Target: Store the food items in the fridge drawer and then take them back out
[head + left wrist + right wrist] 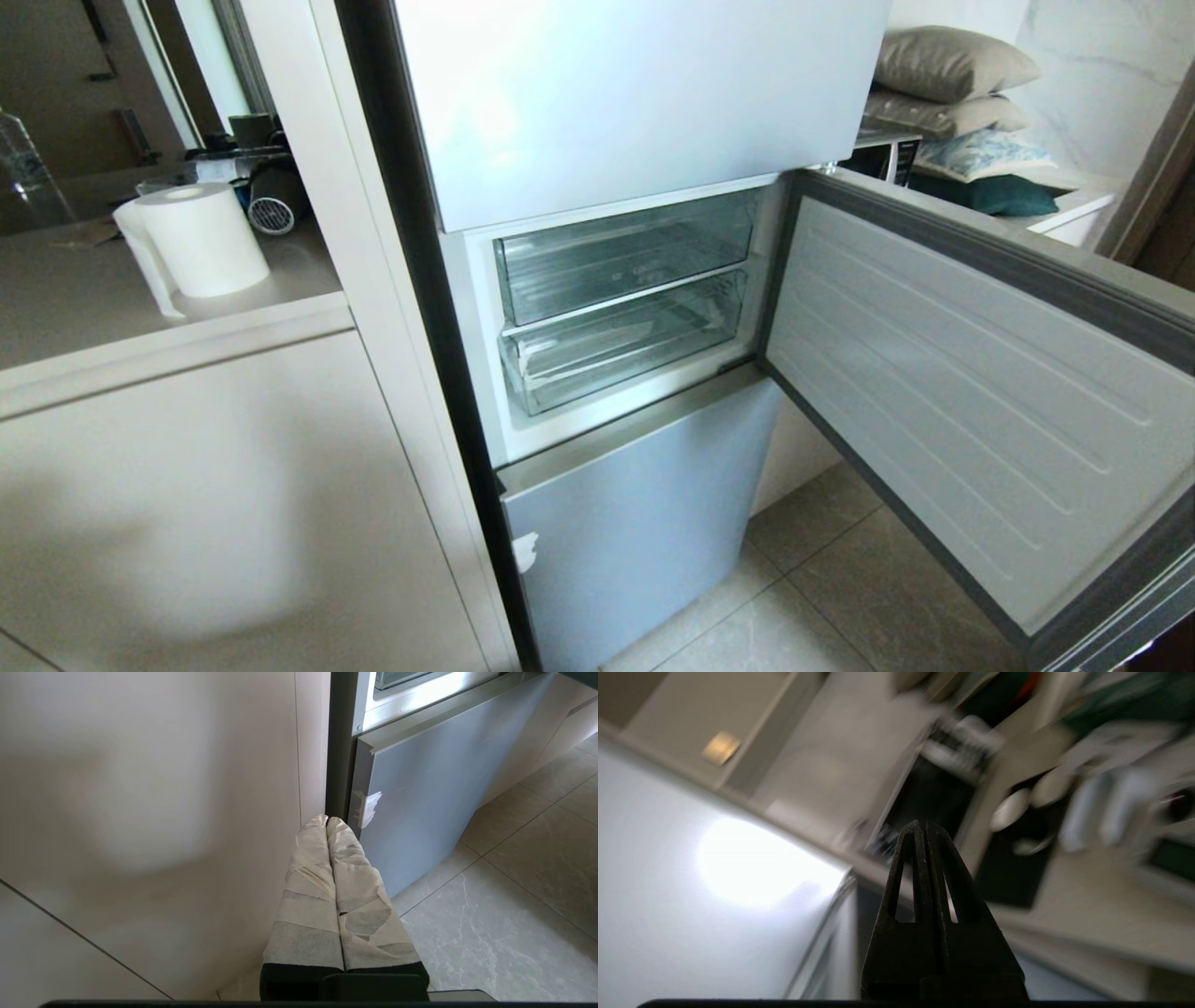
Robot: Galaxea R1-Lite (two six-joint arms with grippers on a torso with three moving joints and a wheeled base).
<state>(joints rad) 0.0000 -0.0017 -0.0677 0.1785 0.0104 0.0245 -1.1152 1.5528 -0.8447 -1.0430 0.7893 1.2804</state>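
Fridge drawer (624,353), a wide clear plastic bin, sits pushed in beneath the shorter clear bin (624,254) inside the tall pale blue-silver fridge (635,103), its middle door (980,401) swung open rightward. Tape-wrapped left gripper (327,820) hangs low beside the fridge's bottom front, jaws pressed together; black right gripper (923,826) likewise closed, holding nothing.

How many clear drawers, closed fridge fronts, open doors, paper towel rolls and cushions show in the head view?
Clear drawers: 2, upper bin and fridge drawer
Closed fridge fronts: 2
Open doors: 1
Paper towel rolls: 1
Cushions: 4
Total: 10
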